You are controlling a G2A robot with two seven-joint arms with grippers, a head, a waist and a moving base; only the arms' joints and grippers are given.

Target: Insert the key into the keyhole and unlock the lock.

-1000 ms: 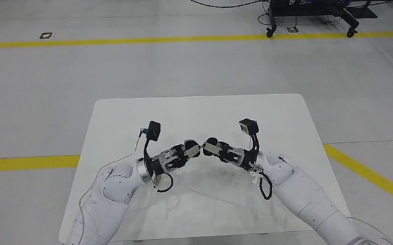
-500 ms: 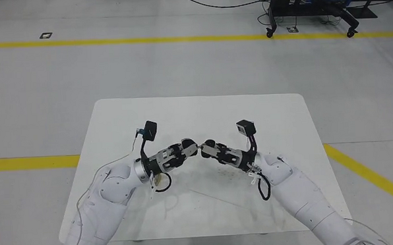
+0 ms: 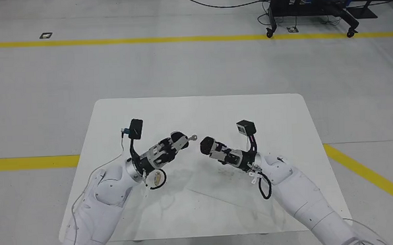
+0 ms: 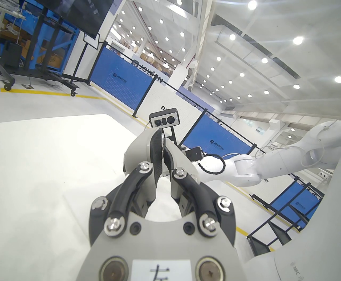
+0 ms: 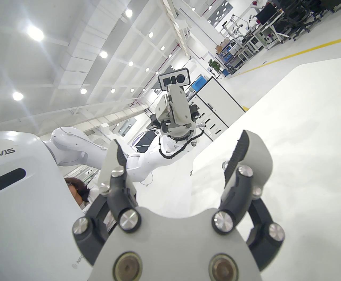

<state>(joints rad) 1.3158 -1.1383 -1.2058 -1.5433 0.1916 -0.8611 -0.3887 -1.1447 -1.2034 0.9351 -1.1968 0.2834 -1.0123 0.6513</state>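
My left gripper [image 3: 183, 139] hangs above the middle of the white table [image 3: 262, 113], shut on a thin silver piece that looks like the key [image 3: 192, 137]. The piece sticks out past the fingertips toward the other arm. In the left wrist view the left gripper [image 4: 162, 139] has its pads pressed together on the piece. A short gap away, my right gripper [image 3: 205, 146] faces it. In the right wrist view the right gripper [image 5: 180, 139] stands open with nothing between its fingers. A small metal bit [image 5: 225, 165] shows beside one right pad; I cannot tell what it is.
The tabletop [image 3: 206, 201] around and below both grippers is white and bare but for a small tan thing by the left gripper. Yellow floor lines [image 3: 179, 39] run behind and beside the table. A black wheeled stand [image 3: 310, 9] is far back on the floor.
The two grippers were tip to tip a second ago. Now the left one has drawn back up and to the left with the silver piece, and the right one has let go and opened.
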